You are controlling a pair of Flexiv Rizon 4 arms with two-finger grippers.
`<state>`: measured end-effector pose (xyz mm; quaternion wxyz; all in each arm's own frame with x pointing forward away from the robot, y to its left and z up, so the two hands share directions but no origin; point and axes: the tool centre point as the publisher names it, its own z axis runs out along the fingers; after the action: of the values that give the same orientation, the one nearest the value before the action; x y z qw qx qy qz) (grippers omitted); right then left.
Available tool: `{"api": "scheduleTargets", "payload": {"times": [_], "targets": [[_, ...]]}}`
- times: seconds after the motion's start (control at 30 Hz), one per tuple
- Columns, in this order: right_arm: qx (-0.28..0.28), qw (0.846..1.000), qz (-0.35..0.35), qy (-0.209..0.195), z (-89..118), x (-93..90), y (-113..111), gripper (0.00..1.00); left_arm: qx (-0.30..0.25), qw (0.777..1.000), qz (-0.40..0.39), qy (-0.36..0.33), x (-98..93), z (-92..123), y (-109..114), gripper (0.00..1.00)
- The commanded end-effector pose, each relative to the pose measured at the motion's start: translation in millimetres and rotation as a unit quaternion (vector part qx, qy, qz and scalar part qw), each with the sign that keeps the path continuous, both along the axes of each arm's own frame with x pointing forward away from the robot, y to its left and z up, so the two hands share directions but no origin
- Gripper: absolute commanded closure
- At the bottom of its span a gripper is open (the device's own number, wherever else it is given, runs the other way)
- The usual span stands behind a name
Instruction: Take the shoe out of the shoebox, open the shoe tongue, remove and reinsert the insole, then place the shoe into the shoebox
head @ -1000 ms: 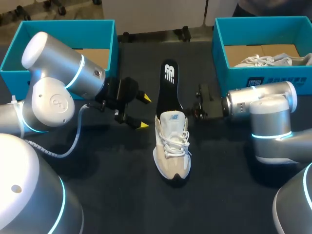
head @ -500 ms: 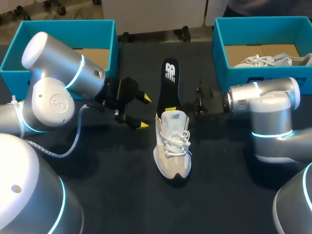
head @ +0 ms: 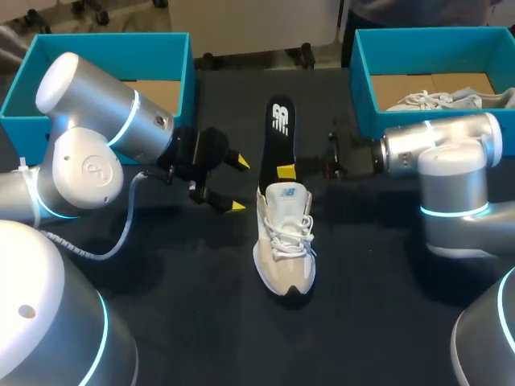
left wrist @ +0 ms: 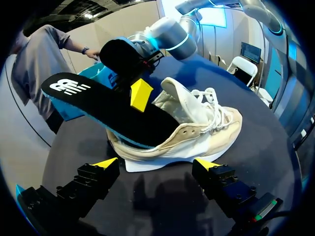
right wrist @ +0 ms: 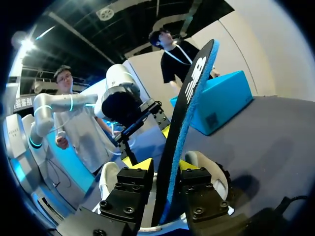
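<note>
Centre of the table (head: 362, 305) holds the cream shoe (head: 283, 241), upright on its sole, toe towards the near edge and heel towards the far edge. The black insole (head: 281, 137) sticks out of its opening, slanting up and away past the heel. Our right gripper (head: 286, 171) comes in from the right, its jaws closed narrowly on the insole's two faces just beyond the heel. Our left gripper (head: 238, 185) hangs just left of the shoe, jaws spread wide and holding nothing, apart from the shoe's side. A teal shoebox (head: 96, 44) sits at the far left. A second teal box (head: 426, 36) at the far right holds another shoe (head: 451, 98).
</note>
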<state>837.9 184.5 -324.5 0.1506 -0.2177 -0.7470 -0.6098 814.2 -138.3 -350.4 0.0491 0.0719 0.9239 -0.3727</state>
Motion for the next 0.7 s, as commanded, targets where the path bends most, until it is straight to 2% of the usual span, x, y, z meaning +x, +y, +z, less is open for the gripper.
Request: {"api": "scheduleTargets", "payload": {"times": [0.03, 0.07, 0.13, 0.43, 0.7], "targets": [[-0.003, 1.000, 0.017, 0.012, -4.6, 10.0, 1.2, 0.78, 0.002, 1.000, 0.000, 0.000, -0.3, 0.6, 0.1, 0.00], [-0.003, 1.000, 0.017, 0.014, -5.8, 9.3, 0.6, 0.81, 0.002, 1.000, 0.000, 0.000, -0.3, 0.6, 0.1, 0.00], [-0.006, 1.000, 0.016, 0.017, -8.3, 7.0, -0.9, 1.00, 0.002, 1.000, 0.000, 0.000, -0.3, 0.6, 0.1, 0.00], [-0.039, 0.998, 0.012, 0.054, -19.9, -12.5, -4.7, 1.00, 0.002, 1.000, 0.000, 0.000, -0.3, 0.6, 0.1, 0.00], [-0.041, 0.995, 0.009, 0.088, -31.5, -34.1, -2.1, 1.00, 0.002, 1.000, 0.000, 0.000, -0.3, 0.6, 0.1, 0.00]]}}
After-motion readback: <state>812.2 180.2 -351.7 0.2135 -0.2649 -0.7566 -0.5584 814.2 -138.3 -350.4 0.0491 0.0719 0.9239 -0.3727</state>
